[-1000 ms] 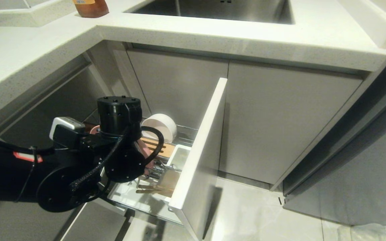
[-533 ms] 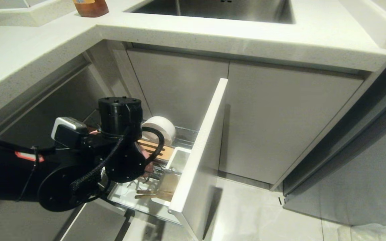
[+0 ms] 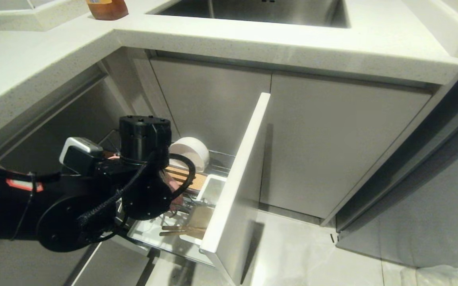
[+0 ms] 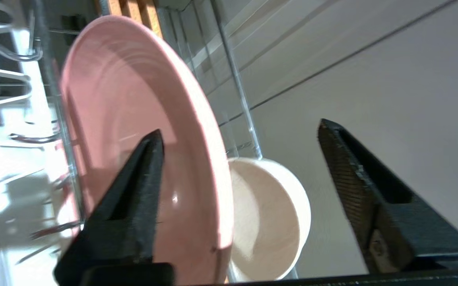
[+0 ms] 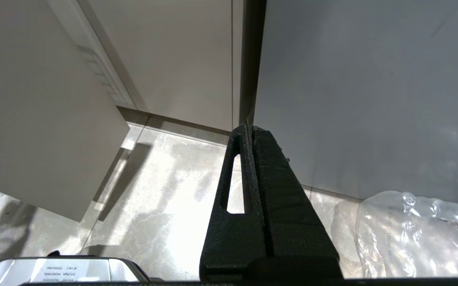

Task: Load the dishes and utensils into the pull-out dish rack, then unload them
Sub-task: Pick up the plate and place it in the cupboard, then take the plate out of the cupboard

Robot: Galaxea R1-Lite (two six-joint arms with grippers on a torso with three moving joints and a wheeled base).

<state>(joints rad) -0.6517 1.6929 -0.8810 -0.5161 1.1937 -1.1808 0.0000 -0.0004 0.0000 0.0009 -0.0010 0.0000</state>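
Observation:
The pull-out dish rack (image 3: 237, 178) stands open under the counter. A pink plate (image 4: 133, 99) stands on edge in its wires, and a cream-white bowl (image 4: 268, 214) sits on its side just behind the plate. My left gripper (image 4: 239, 128) is open, its jaws wide apart either side of the plate's rim without pinching it. From the head camera my left arm (image 3: 141, 174) covers most of the plate; the bowl (image 3: 191, 151) shows beyond it. Wooden chopsticks (image 3: 179, 229) lie near the rack's front. My right gripper (image 5: 249, 129) is shut and empty, parked over the floor.
The rack's tall white front panel stands to the right of my arm, with a white utensil cup (image 3: 213, 186) and a slotted wood strip (image 3: 189, 176) behind it. A countertop with a sink (image 3: 261, 10) and a brown bottle (image 3: 107, 8) overhangs. A plastic bag (image 5: 420, 234) lies on the floor.
My left gripper has opened and let go of the pink plate, which now stands in the rack. The arm has barely shifted. The bowl and chopsticks stay put.

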